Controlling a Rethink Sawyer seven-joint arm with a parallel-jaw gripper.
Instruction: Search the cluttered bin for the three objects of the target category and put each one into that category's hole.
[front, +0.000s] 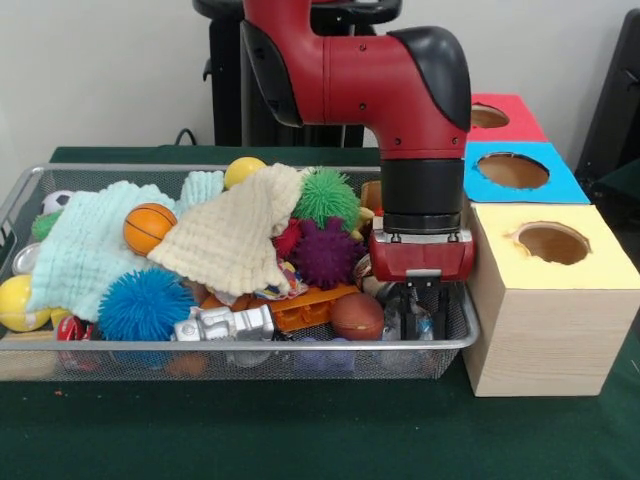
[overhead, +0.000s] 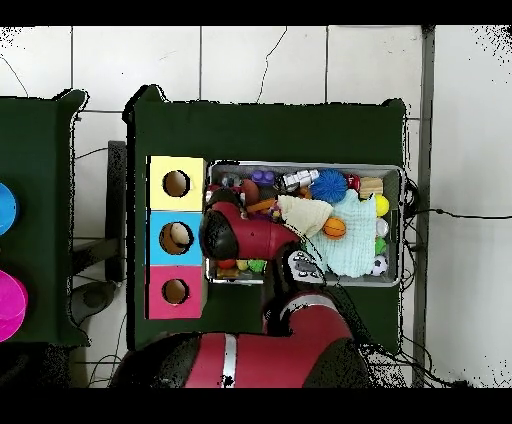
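While bent downward, gripper (front: 420, 318) low inside the bin (front: 300, 345).

A shallow silver wire-mesh bin (front: 250, 345) is seen heaped with toys and cloths; beside it, a round hole (front: 513, 170) is cut in a blue-topped wooden box.

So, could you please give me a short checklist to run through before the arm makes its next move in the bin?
1. End effector inside the bin, at the end nearest the boxes: ok.
2. Open or shut, holding anything: partly open, clear plastic between the fingers; cannot tell if it is held.
3. Brown ball just beside the end effector, uncovered: ok.
4. Blue-topped hole unobstructed from above: ok in the front view; something pale shows inside it in the overhead view.
5. Cloths draped over toys, likely hiding some: not ok.
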